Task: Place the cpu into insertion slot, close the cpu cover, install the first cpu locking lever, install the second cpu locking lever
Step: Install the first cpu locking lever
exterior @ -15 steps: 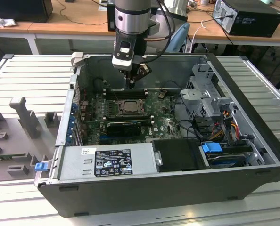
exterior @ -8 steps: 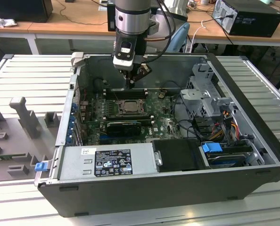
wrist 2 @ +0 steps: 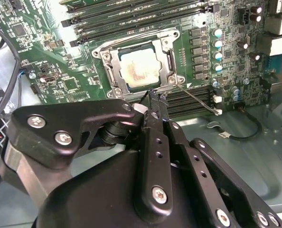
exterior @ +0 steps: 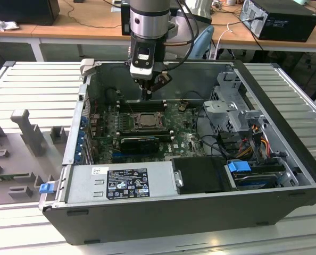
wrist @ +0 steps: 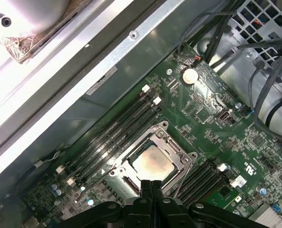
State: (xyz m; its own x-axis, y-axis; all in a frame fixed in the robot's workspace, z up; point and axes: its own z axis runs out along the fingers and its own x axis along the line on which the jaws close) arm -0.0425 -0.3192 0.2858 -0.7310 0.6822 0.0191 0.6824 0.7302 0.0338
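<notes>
The cpu (wrist 2: 140,70) (wrist: 153,164), a pale silver square, lies in the insertion slot (exterior: 146,121) on the green motherboard. The cpu cover (wrist 2: 171,59) (wrist: 183,159) lies flat around it as a metal frame. One thin wire locking lever (wrist 2: 198,100) sticks out from a socket corner across the memory slots. Another lever (wrist 2: 131,37) runs along the socket's opposite edge. My gripper (exterior: 146,96) (wrist 2: 155,96) (wrist: 151,183) hangs well above the socket's edge, fingers shut, its tip clear of the base of the protruding lever. It does not touch the lever.
Black memory slots (wrist: 117,130) flank the socket on both sides. Case walls (exterior: 163,218) surround the board, with a power supply (exterior: 123,182) in front. A drive cage (exterior: 230,109) and cables (exterior: 254,141) sit at the exterior view's right. A black cable (wrist 2: 248,130) lies on the case floor.
</notes>
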